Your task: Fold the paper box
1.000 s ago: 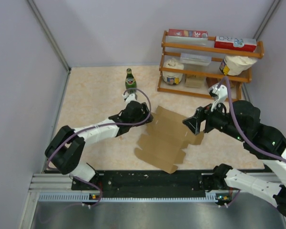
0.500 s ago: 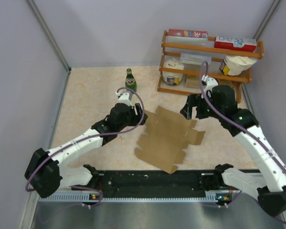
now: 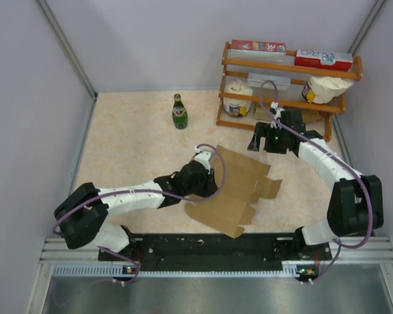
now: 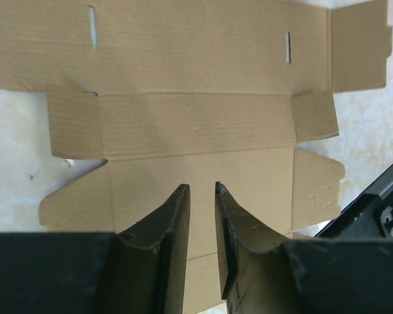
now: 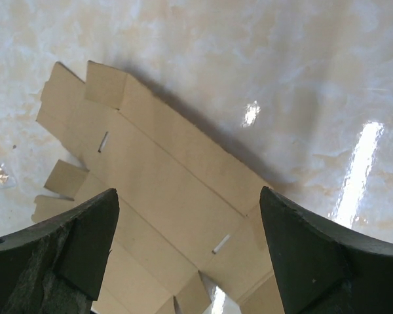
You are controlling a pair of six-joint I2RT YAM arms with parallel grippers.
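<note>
Since the paper box [image 3: 232, 190] lay as a flat sheet with every flap down, no fold was done and the whole job remained to do. Left gripper [image 4: 202, 186] had its jaws narrowly parted, gripping nothing, with the tips over the sheet's near panel and the rest spread ahead of it; contact unclear. Right gripper [image 5: 188, 193] gaped wide and empty, with the sheet below it, well apart. Next step probably raising a side panel.

The pale marbled table [image 3: 131, 147] carries the flat paper box [image 3: 236, 186]. A green bottle [image 3: 178, 112] and a wooden rack [image 3: 285, 67] stand behind it.
</note>
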